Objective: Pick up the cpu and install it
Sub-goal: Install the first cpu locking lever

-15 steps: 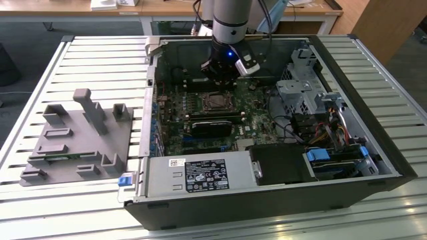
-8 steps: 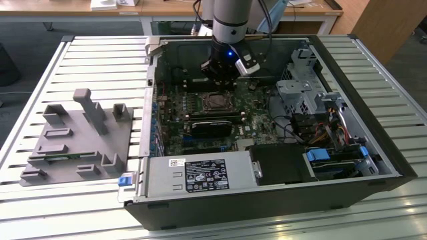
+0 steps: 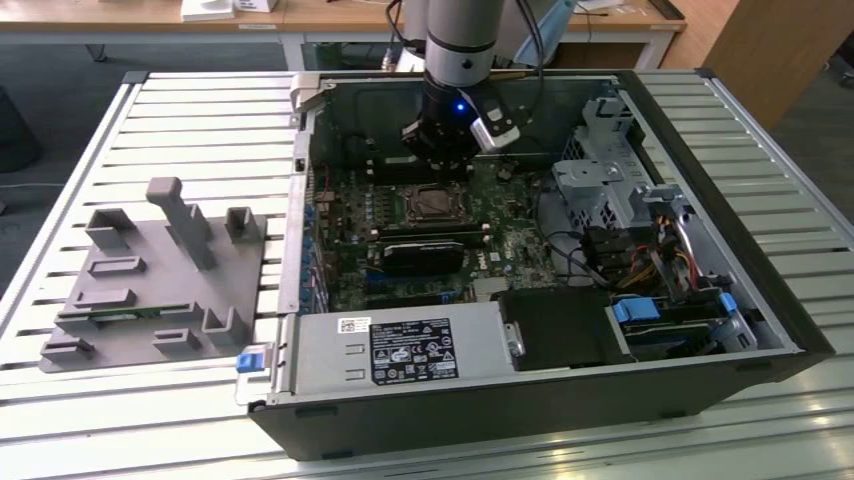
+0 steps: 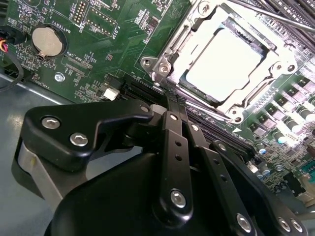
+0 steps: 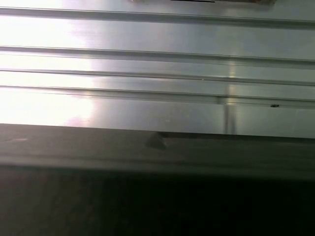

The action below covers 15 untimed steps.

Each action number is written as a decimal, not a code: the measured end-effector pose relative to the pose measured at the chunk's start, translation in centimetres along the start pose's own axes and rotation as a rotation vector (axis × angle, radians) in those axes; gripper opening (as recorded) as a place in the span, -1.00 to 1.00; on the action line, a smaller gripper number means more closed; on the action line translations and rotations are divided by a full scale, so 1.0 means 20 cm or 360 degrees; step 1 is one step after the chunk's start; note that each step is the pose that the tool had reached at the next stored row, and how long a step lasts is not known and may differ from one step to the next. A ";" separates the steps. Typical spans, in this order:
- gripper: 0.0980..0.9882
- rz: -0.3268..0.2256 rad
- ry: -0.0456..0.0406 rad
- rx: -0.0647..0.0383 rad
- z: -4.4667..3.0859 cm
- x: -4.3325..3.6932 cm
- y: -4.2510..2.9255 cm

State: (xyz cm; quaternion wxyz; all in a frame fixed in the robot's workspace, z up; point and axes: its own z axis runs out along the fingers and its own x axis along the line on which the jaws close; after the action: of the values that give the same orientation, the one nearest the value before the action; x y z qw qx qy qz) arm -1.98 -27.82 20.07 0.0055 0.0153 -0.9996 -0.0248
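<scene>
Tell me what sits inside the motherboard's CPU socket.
The cpu lies flat inside the socket frame, silvery top showing. Its underside and the contacts beneath are covered.

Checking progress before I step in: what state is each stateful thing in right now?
Silvery square cpu: lying flat in the socket.
Metal socket frame: open, chip top uncovered.
Black gripper: beside the socket, holding nothing.
Black computer case: on its side, panel off.
Grey plastic fixture tray: chip-free.

Surface: you see bright ribbed metal slats [image 5: 157,64] running across, with glare.
Edge: you see a dark case wall [image 5: 157,187] in front of them.
</scene>
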 end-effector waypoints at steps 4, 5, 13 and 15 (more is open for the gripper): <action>-0.98 0.0000 -0.0001 0.0001 -0.001 0.000 0.000; -0.98 0.0000 0.0000 0.0007 -0.001 0.000 0.000; -0.98 0.0001 0.0001 0.0034 0.003 0.000 0.000; -0.98 0.0000 0.0001 0.0037 0.006 0.000 -0.001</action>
State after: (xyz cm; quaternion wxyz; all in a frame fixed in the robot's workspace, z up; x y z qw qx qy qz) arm -1.98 -27.83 19.94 0.0057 0.0152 -0.9998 -0.0133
